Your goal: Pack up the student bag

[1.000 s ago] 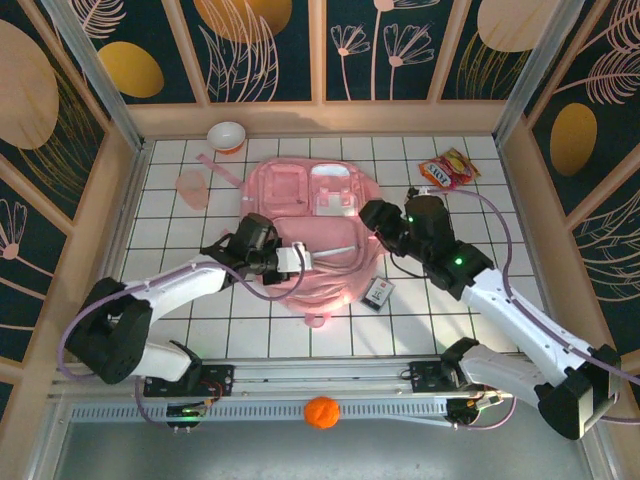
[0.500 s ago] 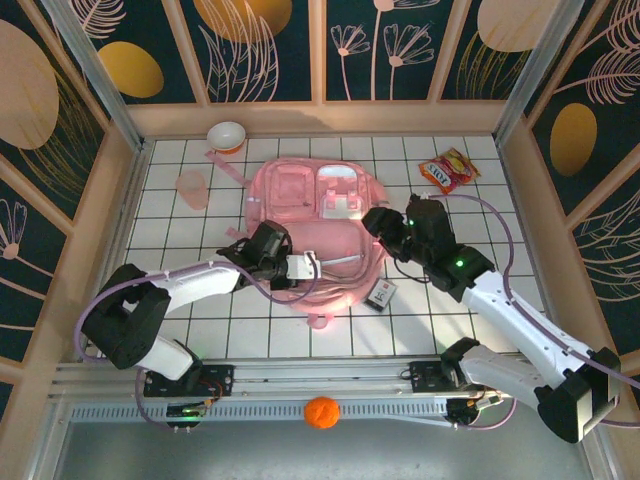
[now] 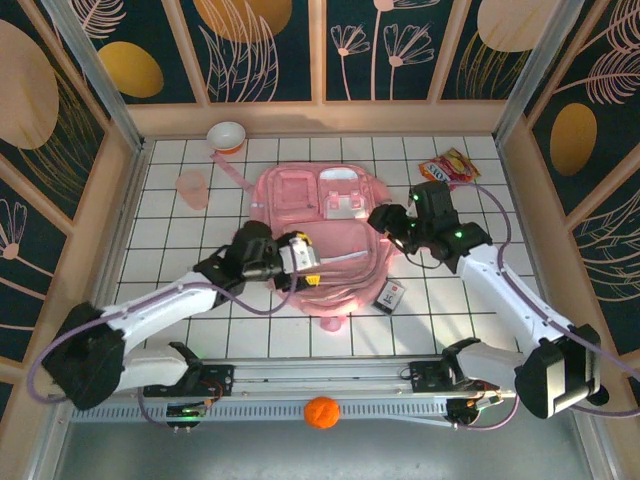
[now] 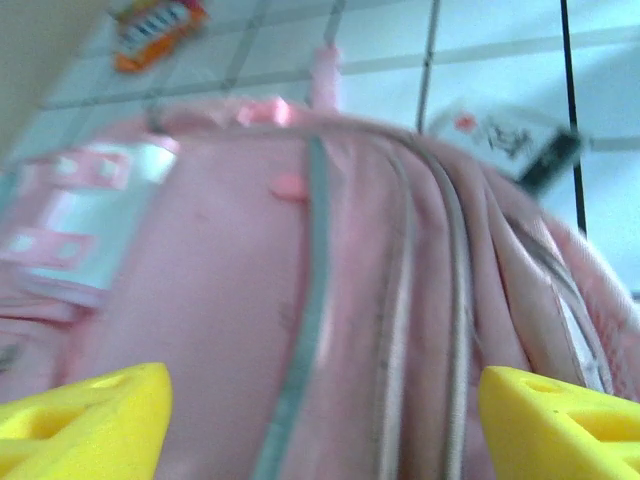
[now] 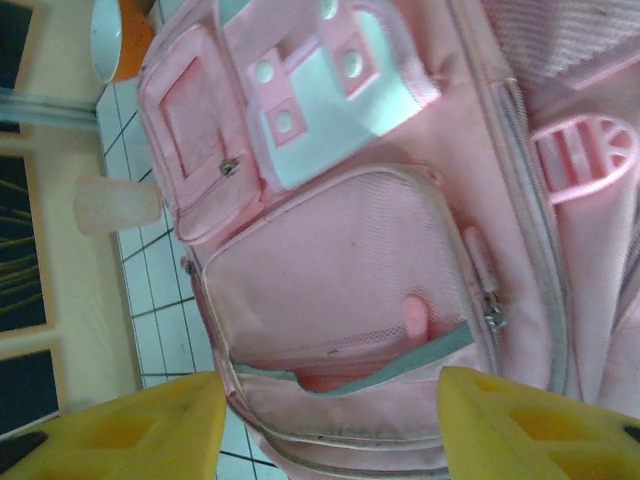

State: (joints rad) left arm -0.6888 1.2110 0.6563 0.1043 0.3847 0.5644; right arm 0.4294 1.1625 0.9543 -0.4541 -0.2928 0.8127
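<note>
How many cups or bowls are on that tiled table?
2. A white and orange bowl sits at the far edge, left of the pink bag; a pale pink cup is nearer, beside the bag's left side. Others could hide inside the bag.

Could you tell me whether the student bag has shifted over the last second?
Yes: the student bag slid slightly right, away from the fixed pink cup.

Student bag (image 3: pixel 300 195) is seen flat on tiled counter (image 3: pixel 170 230); left hand (image 3: pixel 306 266) and right hand (image 3: pixel 386 221) are poised over it.
</note>
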